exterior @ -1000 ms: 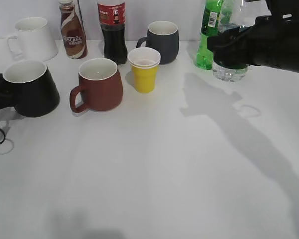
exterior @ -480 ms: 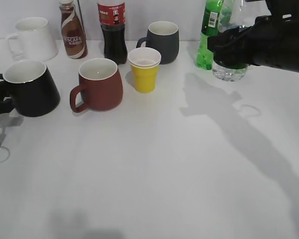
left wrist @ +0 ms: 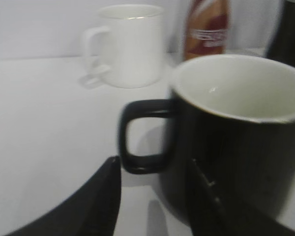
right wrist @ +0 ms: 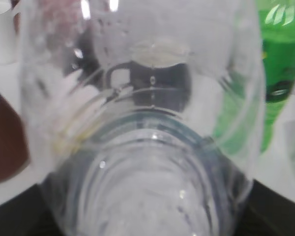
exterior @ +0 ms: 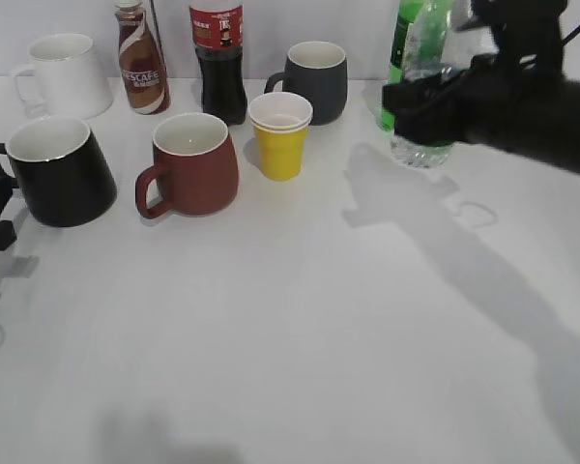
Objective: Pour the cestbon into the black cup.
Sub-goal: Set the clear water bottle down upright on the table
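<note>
The right gripper (exterior: 435, 101) is clamped on the cestbon (exterior: 420, 87), held well right of the black cup (exterior: 56, 172). The left gripper (left wrist: 152, 196), fingers apart, sits beside that cup's handle. Set the bottle down by the green bottle and let it go.

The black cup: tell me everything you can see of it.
The black cup is a glossy, ceramic-looking mug, white inside, with a thin pale rim, flaring toward its base. It stands upright and looks empty at the table's left edge, handle pointing left. The left gripper sits open by the handle without gripping it.
</note>
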